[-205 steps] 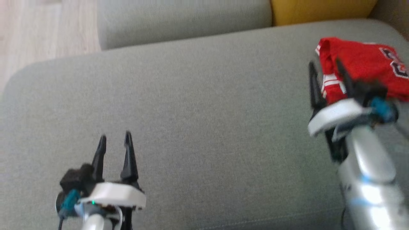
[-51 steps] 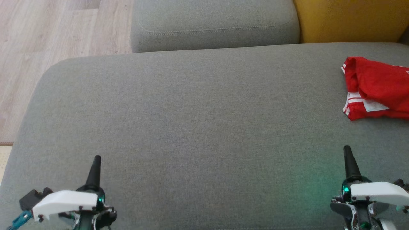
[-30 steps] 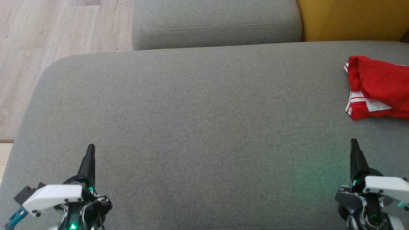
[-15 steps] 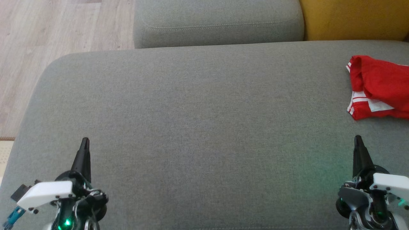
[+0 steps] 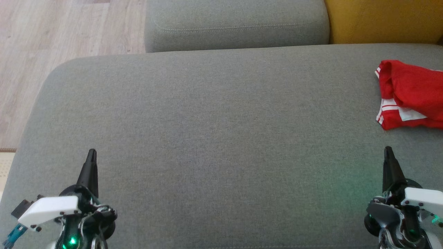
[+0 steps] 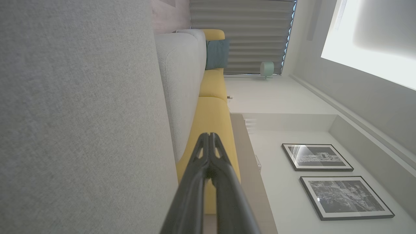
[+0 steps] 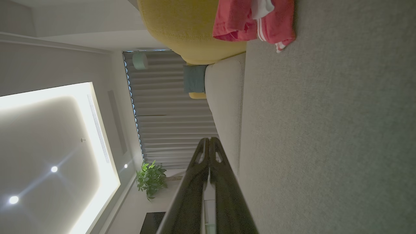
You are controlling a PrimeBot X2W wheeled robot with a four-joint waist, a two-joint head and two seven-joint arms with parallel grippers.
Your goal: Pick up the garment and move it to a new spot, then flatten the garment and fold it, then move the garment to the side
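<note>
From the head camera I look down on one broad grey seat [image 5: 221, 138], woven cloth, bare over most of its width. Behind the seat's far edge stand one grey back cushion [image 5: 235, 24] and, to its right, one yellow cushion [image 5: 380, 20]. Pale wood floor [image 5: 52, 41] runs off past the seat's far left corner, and a sliver of light rug [image 5: 4, 169] shows at its left side. There is one garment [image 5: 412, 93], red with white stripes at a hem. It lies folded on the seat's far right part and is cut off by the picture's edge. I count two claws, both over the seat's near edge. The left claw [image 5: 91, 155] is at the near left and the right claw [image 5: 388, 152] at the near right, well apart from the garment.

The left wrist camera is turned on its side, with the seat running along the left. My left claw's fingers are pressed tip to tip with nothing between them. Past the seat I see one teal cushion [image 6: 217, 53], a pleated curtain [image 6: 240, 32] and two framed pictures [image 6: 317, 157] on a white wall.

On the right wrist camera the right claw is likewise closed tip to tip and empty. The seat lies along the right, with the garment at its far end against the yellow cushion. Beyond the seat are one leafy plant [image 7: 151, 178] and three ceiling spots [image 7: 54, 169].
</note>
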